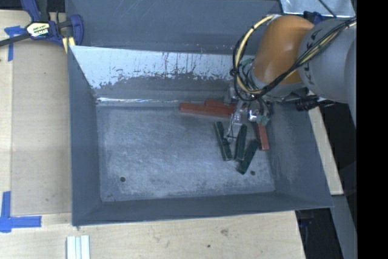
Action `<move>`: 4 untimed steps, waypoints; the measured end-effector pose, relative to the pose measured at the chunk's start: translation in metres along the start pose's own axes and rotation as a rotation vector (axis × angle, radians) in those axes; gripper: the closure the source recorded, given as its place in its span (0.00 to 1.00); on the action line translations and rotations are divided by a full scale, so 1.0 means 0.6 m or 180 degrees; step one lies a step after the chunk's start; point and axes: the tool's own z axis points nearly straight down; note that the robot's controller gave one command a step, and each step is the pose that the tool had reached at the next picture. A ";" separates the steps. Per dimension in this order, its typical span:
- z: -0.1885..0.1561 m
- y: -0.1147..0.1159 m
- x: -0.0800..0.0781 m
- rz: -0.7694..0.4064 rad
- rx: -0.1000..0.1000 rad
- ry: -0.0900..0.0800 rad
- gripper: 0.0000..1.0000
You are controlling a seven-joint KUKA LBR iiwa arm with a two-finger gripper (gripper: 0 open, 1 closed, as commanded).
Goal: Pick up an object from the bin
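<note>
We watched the gripper (245, 121) sit low at the frame's right-centre, among the dark green sticks (225, 144) beside a red-brown strip (203, 109) — open or clamped, we could not tell. Nothing looked lifted — the pick remained.

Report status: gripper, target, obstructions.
Gripper low at right end of bin, over a small cluster. Beneath it: dark green sticks; reddish-brown bar toward back wall. Hold unconfirmed, target unclear. Right wall close.
</note>
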 end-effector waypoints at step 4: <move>-0.002 -0.068 0.031 -0.2491 0.0002 -0.0024 0.00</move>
